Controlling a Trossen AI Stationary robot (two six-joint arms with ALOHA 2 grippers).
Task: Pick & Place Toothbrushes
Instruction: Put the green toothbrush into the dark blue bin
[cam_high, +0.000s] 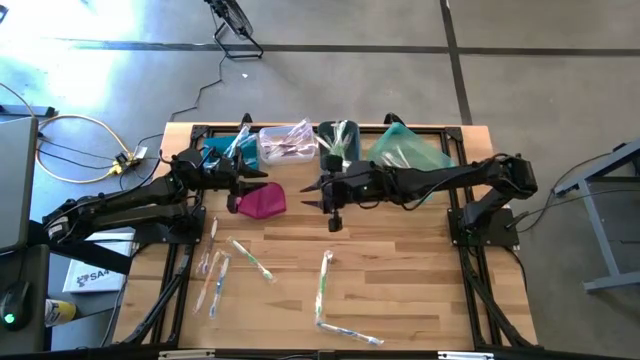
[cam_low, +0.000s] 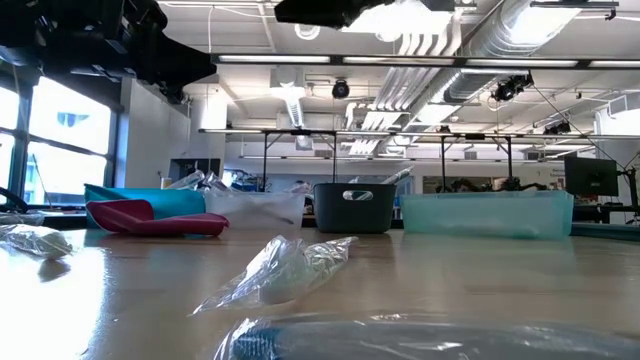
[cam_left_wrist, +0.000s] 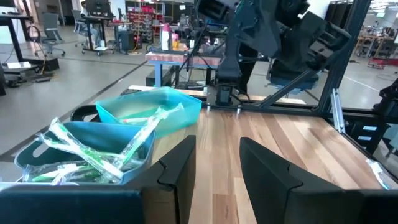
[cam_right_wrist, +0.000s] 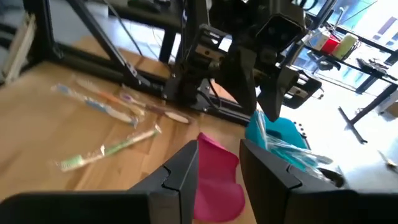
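Clear crinkly film over thin, pale toothbrushes (cam_high: 243, 256), lying flat and scattered across the near half of the wooden counter (cam_high: 400, 290): a cluster on the left arm's side, one mid-counter, one by the front edge. More of them already heaped in the blue bin (cam_high: 222, 150) and the clear bin (cam_high: 288, 143) along the back row. Probably weigh next to nothing; stiff along the handle, slippery in the wrap. Best pinched across mid-handle, fingertips pressed low against the wood. Hovering by the blue bin, just beside the magenta pouch (cam_high: 262, 201): left claw (cam_high: 240, 186), fingers parted, empty. On the pouch's other side, well apart from every loose brush: right claw (cam_high: 308, 192), likewise spread and holding nothing.
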